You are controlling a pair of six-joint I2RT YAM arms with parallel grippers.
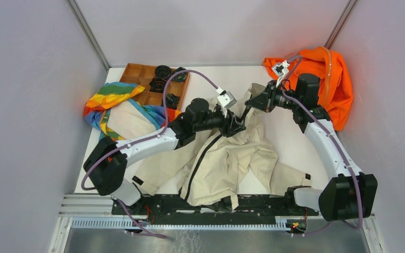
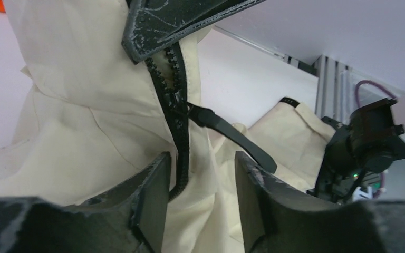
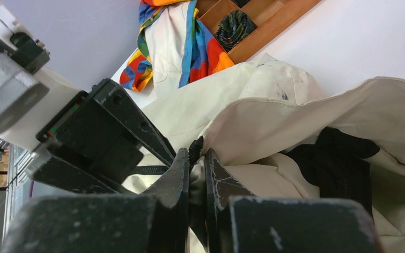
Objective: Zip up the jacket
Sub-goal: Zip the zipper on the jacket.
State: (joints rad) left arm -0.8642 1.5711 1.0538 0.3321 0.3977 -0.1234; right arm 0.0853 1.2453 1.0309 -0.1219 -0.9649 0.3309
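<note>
Inspector: Position of the jacket (image 1: pixel 227 158)?
Examiner: Lying crumpled on the table (image 1: pixel 295 137) between the two arms, front upward, raised at the collar end.
Inspector: Right gripper (image 3: pixel 198 158)?
Examiner: Pinched tight on the top of the zipper (image 2: pixel 178 126). The teeth show between its fingers.
Inspector: Left gripper (image 2: pixel 200 163)?
Examiner: Jaws apart, straddling the zipper line lower down — gripping nothing. The pull tab (image 2: pixel 232 138) hangs free just above its fingers.

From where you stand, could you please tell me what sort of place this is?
Probably a robot lab test cell: grey panel walls enclose a white table, two arms are bolted to a rail at its edge, with a beige jacket and wooden compartment tray as props.
</note>
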